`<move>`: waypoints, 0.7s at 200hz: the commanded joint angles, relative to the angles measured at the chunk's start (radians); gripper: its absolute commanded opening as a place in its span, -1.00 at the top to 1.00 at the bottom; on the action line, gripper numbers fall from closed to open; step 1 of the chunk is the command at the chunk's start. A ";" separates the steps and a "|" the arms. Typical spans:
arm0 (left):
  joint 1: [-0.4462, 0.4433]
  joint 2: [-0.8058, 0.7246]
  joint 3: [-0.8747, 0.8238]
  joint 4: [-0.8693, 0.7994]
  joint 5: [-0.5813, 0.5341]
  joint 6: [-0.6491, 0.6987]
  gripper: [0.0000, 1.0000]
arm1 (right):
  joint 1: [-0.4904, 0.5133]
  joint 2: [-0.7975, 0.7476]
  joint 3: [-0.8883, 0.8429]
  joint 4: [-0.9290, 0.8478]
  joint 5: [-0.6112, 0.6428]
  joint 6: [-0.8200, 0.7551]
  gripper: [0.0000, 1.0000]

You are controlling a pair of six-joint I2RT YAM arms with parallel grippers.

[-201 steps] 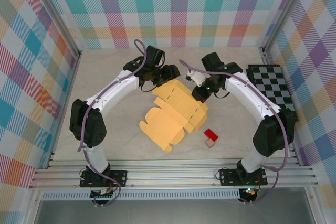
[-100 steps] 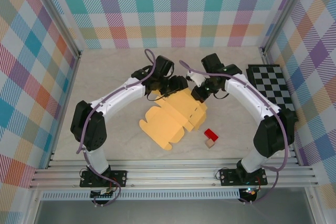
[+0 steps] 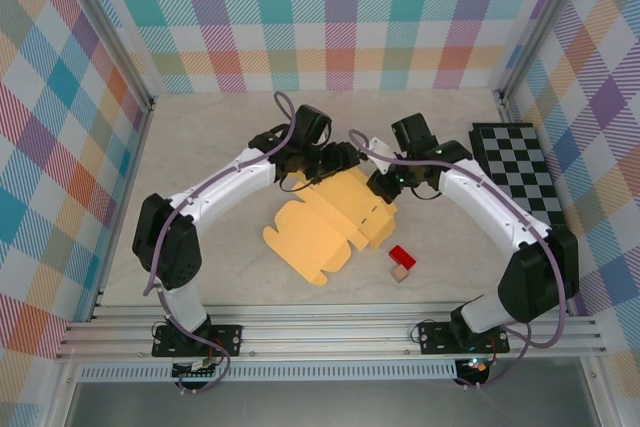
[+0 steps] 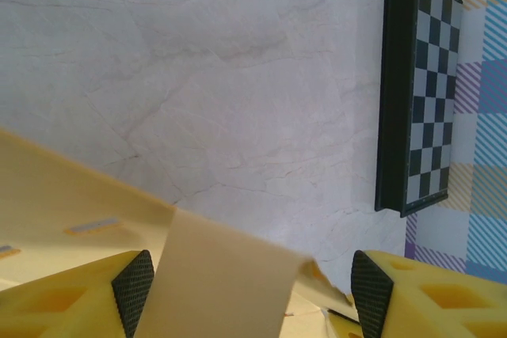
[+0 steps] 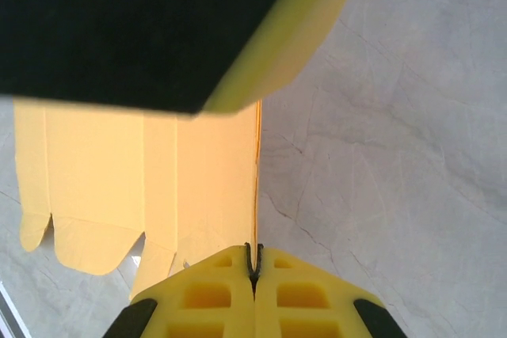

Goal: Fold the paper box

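With the paper box (image 3: 335,222) near the tabletop's (image 3: 200,147) middle, the right gripper (image 5: 253,263) pinched its right edge, apparently firmly, so the left gripper (image 4: 252,284), jaws apart around a raised flap (image 4: 222,275), needed to close squarely before creasing.

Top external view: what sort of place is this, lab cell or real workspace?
Probably a lab robot cell, not a home or shop: colourful plaid-patterned walls on an aluminium rail frame box in a pale marble-look tabletop, staged with a black-and-white checkered board.
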 commanded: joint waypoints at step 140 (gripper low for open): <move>0.158 -0.378 -0.469 0.116 0.009 0.377 -0.19 | 0.034 0.004 -0.052 0.104 0.149 -0.119 1.00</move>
